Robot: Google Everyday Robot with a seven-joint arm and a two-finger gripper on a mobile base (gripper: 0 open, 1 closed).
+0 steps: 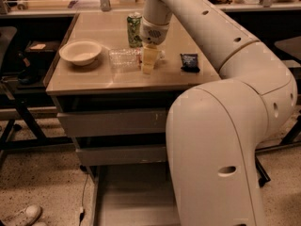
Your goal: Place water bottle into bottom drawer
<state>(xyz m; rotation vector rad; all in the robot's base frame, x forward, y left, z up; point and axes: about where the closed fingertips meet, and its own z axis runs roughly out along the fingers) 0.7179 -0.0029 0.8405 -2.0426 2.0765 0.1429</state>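
Note:
The water bottle (123, 59) lies on its side on the tabletop (117, 79), clear and crinkled, with its label band at the right end. My gripper (148, 61) hangs straight down from the arm at the bottle's right end and partly covers it. The bottom drawer (129, 197) is pulled out at floor level below the two shut grey drawers. Its grey floor shows and the arm's body hides its right part.
A green soda can (134, 29) stands just behind the gripper. A white bowl (80, 52) sits left of the bottle. A dark packet (190, 62) lies to the right. A black chair (9, 79) stands left of the table, and a shoe (21, 215) lies on the floor.

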